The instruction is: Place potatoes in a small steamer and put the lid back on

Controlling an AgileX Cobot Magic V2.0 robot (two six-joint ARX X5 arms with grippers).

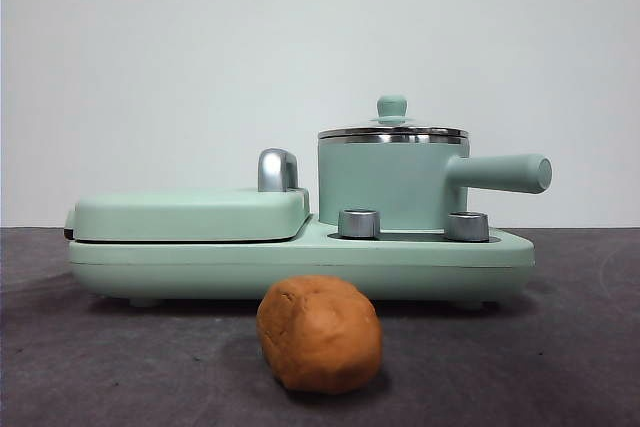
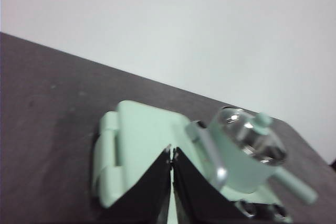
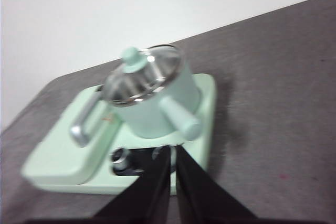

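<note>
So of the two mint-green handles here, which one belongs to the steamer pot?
The long straight handle sticking sideways from the small steamer. The other, a curved chrome handle, sits on the flat griddle cover.

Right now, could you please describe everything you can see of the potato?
The potato is a single orange-brown, egg-shaped lump with a matte, slightly rough surface. It lies on the dark table, nearest the front camera, just before the mint-green cooker base, apart from it. Nothing grips it, and neither wrist view shows it.
</note>
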